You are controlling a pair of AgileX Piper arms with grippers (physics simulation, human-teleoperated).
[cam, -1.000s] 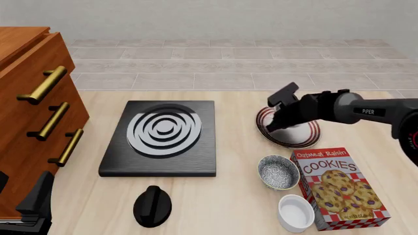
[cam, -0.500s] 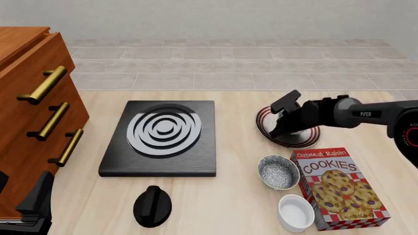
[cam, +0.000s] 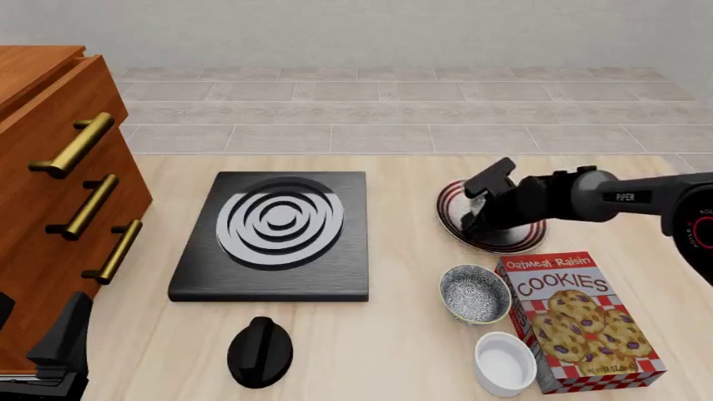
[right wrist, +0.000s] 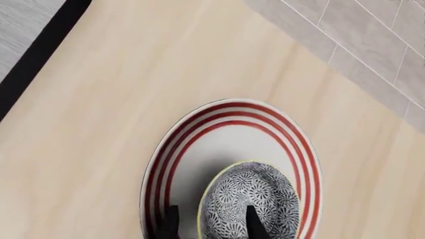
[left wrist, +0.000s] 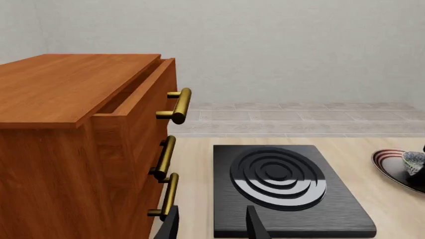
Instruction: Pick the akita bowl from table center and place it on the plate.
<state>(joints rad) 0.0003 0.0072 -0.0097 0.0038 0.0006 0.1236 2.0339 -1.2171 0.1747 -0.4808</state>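
Akita bowl (right wrist: 249,199) sits inside plate (right wrist: 192,149) rim.

A wooden chest of drawers (cam: 56,192) with three brass handles (cam: 76,144) stands at the table's left edge, its top drawer slightly open in the left wrist view. Right of it lies a black slab (cam: 273,236) with silver concentric rings. Near of the slab sits a black knob-shaped object (cam: 260,351). On the right side a speckled bowl (cam: 475,294) touches an Oatmeal Raisin cookie box (cam: 578,322) lying flat, and a plain white bowl (cam: 505,362) sits just near of the speckled one, against the box. A pale tiled floor (cam: 390,109) and grey wall lie beyond the light wooden table (cam: 402,334)
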